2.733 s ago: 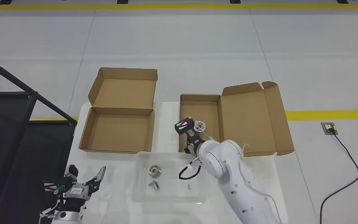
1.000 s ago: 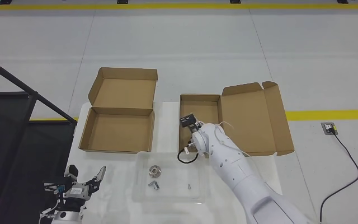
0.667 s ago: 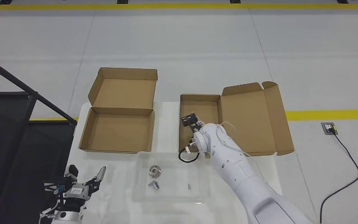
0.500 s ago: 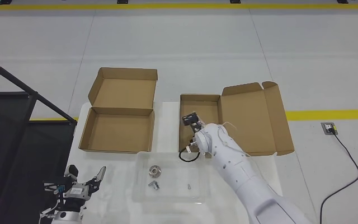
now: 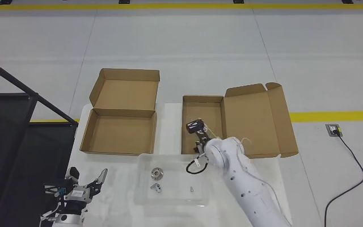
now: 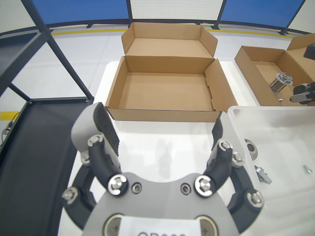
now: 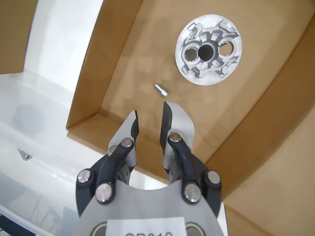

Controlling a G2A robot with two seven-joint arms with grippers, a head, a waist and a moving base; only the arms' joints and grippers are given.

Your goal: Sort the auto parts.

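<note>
Hovering my right gripper over the near end of the right box, jaws cracked open a bit with nothing in them. A little bolt lies on the box floor just past the fingertips, and the toothed disc is deeper in. Tray sits just beside the box's near side with a ring, a bracket and a screw in it, and my left gripper is well left of the box, spread wide, empty.
</note>
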